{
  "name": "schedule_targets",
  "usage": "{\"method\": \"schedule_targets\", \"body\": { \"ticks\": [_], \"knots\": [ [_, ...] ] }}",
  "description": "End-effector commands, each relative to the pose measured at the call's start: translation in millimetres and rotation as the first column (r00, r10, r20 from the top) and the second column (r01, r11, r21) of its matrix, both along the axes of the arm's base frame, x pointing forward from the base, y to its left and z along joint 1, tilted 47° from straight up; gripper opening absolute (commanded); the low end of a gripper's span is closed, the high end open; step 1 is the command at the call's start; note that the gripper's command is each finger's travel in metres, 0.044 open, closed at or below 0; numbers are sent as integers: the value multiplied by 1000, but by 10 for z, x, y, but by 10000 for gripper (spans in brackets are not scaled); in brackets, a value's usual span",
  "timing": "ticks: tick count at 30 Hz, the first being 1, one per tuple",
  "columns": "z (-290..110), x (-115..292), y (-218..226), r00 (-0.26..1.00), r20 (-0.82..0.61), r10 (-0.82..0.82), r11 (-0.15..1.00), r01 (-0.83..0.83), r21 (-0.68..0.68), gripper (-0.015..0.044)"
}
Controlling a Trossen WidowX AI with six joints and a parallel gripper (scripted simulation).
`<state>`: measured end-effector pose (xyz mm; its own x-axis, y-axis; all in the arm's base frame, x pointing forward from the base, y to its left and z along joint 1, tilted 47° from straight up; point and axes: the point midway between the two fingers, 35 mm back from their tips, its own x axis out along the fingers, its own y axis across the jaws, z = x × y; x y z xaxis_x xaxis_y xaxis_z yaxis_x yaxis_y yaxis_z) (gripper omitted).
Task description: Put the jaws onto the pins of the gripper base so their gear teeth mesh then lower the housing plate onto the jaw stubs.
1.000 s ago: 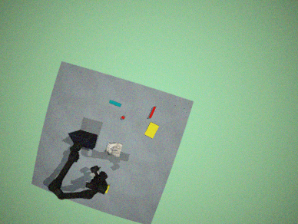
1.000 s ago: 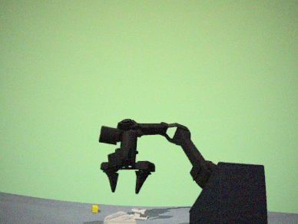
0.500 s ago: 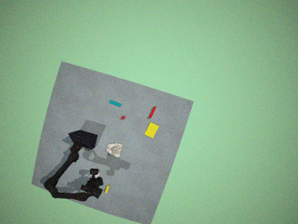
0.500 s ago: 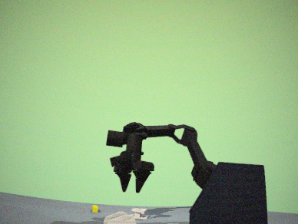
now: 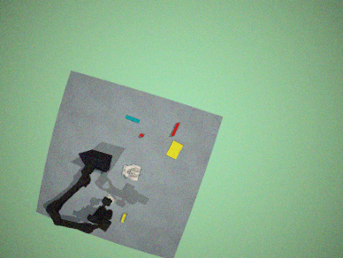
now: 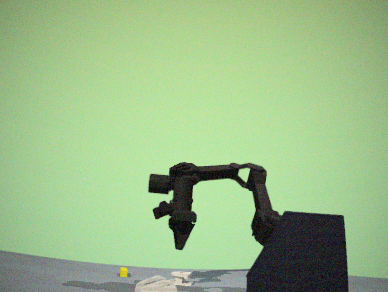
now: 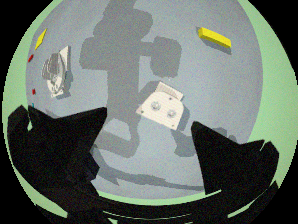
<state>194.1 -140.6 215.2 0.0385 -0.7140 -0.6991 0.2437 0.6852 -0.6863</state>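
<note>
A small off-white plate (image 7: 162, 107) (image 6: 182, 274) with two round features lies on the table below my hand; a sliver of the plate (image 5: 111, 199) shows beside the hand from above. It looks like the housing plate. A larger off-white cluster (image 5: 132, 172) (image 6: 156, 284) (image 7: 56, 75) lies apart from it, with rounded parts on a flat base. It looks like the gripper base with jaw parts on it; pins, teeth and seating are too small to tell. My gripper (image 7: 150, 117) (image 6: 181, 247) is open and empty, high above the small plate, one finger on either side of it in the wrist view.
A yellow bar (image 5: 124, 217) (image 6: 124, 272) (image 7: 215, 38) lies near the small plate. Farther off are a flat yellow block (image 5: 175, 150) (image 7: 41, 39), a red bar (image 5: 175, 129), a small red piece (image 5: 141, 135) and a teal bar (image 5: 133, 118). The black arm base (image 5: 98, 160) (image 6: 305, 252) stands beside the cluster.
</note>
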Motion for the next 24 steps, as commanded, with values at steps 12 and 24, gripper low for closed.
{"method": "schedule_targets", "body": {
  "ticks": [12, 24],
  "knots": [
    [110, -261, -83, 957, 201, -209, 977, 211, 11, 440],
    [-156, -254, -375, 957, 203, -208, 977, 211, 7, 440]
  ]
}}
